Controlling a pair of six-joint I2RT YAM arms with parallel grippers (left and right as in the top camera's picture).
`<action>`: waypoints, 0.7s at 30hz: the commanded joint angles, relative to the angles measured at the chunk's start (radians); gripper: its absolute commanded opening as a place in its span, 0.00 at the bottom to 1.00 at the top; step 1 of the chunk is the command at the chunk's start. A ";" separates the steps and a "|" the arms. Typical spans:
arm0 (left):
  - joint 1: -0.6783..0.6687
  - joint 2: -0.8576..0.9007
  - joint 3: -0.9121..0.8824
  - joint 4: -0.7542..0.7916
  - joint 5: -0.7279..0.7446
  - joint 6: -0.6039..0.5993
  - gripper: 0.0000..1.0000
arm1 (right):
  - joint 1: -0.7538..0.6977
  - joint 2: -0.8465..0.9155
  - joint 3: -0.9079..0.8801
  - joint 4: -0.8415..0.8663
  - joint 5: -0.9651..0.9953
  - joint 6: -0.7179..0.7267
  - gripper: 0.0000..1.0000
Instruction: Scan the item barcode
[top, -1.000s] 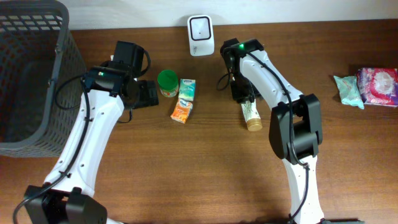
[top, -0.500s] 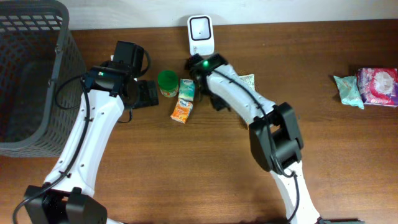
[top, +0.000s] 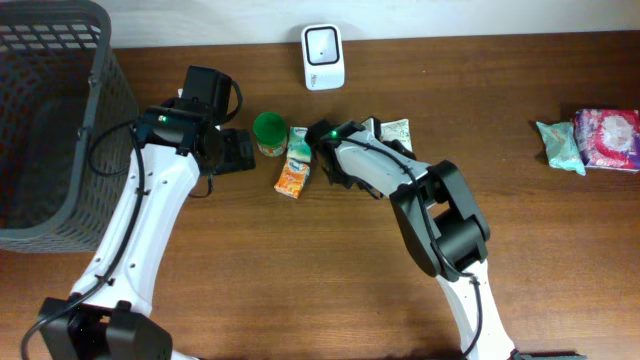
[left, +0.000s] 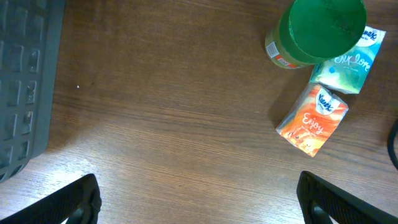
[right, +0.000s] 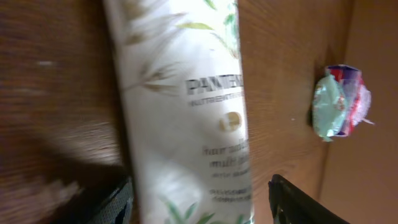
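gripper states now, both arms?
Left gripper: open, empty.
Right gripper: open, astride the Pantene tube, gap at one finger.

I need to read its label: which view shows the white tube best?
The right wrist view: the white tube fills the frame, its brand print legible. Overhead shows only one end of it, beside the right arm; the left wrist view misses it.

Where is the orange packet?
In the overhead view, the orange packet lies left of centre on the table, just below the teal packet and near the green-lidded jar.
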 joint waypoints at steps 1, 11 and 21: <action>-0.003 -0.003 0.002 0.001 -0.011 -0.010 0.99 | -0.036 0.012 -0.026 0.003 -0.011 -0.016 0.69; -0.003 -0.003 0.002 0.001 -0.011 -0.010 0.99 | -0.157 0.013 -0.029 0.075 -0.318 -0.128 0.41; -0.003 -0.003 0.002 0.001 -0.011 -0.010 0.99 | -0.288 0.011 0.130 -0.032 -0.683 -0.227 0.04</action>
